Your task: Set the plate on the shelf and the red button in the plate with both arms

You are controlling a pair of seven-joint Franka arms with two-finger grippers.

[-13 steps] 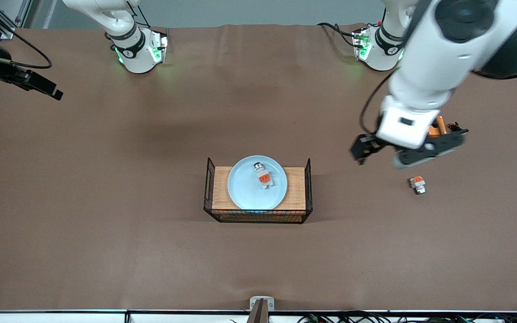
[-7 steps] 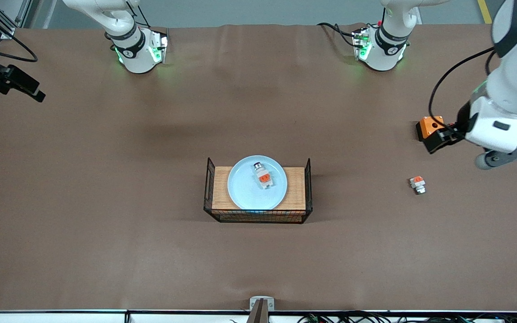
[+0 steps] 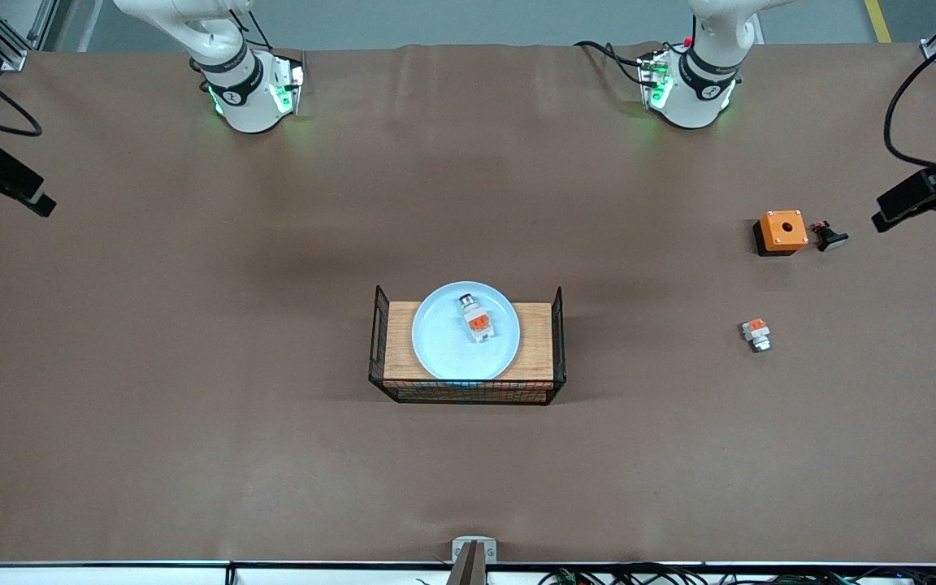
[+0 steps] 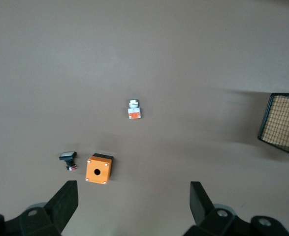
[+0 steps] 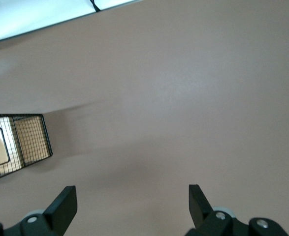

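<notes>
The pale blue plate [image 3: 444, 341] lies on the wooden tray [image 3: 536, 341] inside a black wire basket [image 3: 468, 393] at mid-table. The red button [image 3: 476, 318] lies on the plate, its dark end pointing toward the robot bases. My left gripper [image 4: 134, 206] is open and empty, up in the air over the left arm's end of the table, past the orange box [image 4: 99, 168]. My right gripper [image 5: 133, 206] is open and empty, high over bare table at the right arm's end. Each hand shows only as a dark part at the front view's edge.
An orange square box [image 3: 782, 231] with a round hole stands toward the left arm's end, a small black part [image 3: 829, 237] beside it. A stubby white-and-orange piece [image 3: 756, 334] lies nearer the front camera than the box. The basket's end shows in both wrist views [image 4: 282, 123] [image 5: 21, 142].
The left arm has swung away from over the orange box, out toward its end of the table. The right hand has drifted outward too. Plate and button have not moved.
</notes>
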